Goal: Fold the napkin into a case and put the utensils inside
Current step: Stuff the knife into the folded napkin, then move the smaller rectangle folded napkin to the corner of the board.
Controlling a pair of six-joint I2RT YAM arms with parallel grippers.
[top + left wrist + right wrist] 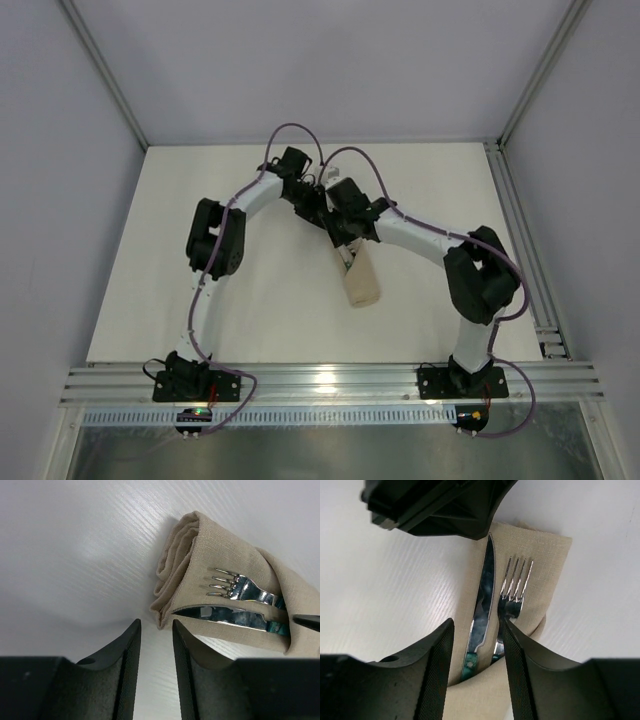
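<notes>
The white table [160, 250] sits inside a plain walled enclosure. The left gripper [156, 670] hovers just beside the case [210, 545], its jaws parted on nothing. The case lies mid-table. The knife [484, 595] and fork [512, 595] sit side by side in its pocket, metal ends protruding. The right gripper [475, 630] hovers above them, jaws apart and apparently clamping neither. The utensils appear seated. Raise each gripper vertically so the fingers do not drag the cloth.

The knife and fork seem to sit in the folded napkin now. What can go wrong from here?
The right gripper, open, hovers above the knife and fork; dipping carelessly could drag either out of the case. The left gripper hovers right at the knife tip, so the two might bump.
</notes>
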